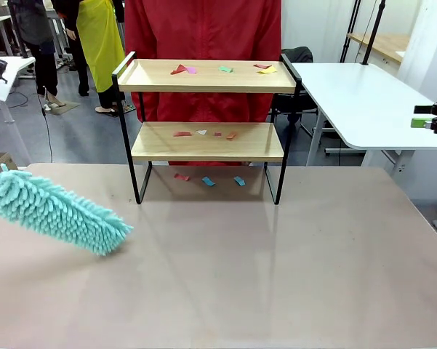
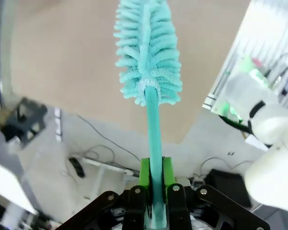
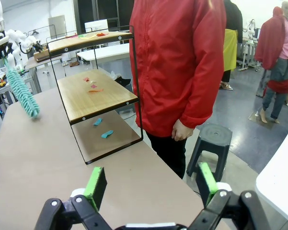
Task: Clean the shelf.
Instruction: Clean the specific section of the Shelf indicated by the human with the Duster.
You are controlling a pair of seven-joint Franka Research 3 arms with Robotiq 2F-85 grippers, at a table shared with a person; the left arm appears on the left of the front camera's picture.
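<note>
One duster point(image 2: 148, 52) clamped in left end effector point(image 2: 155, 176) | right end effector point(image 3: 151, 184) splayed

Bright, even overhead light falls on the counter point(image 1: 291, 276); its matte top carries a soft sheen and faint pale reflections of the shelf point(image 1: 160, 142) legs. A weak shadow lies under the shelf at the counter's far edge. The front view is sharp. In the left wrist view the duster point(image 2: 146, 48) is crisp, while the floor point(image 2: 52, 143) smears and bends toward the edges. The right end effector point(image 3: 151, 168) looks slightly soft.
</note>
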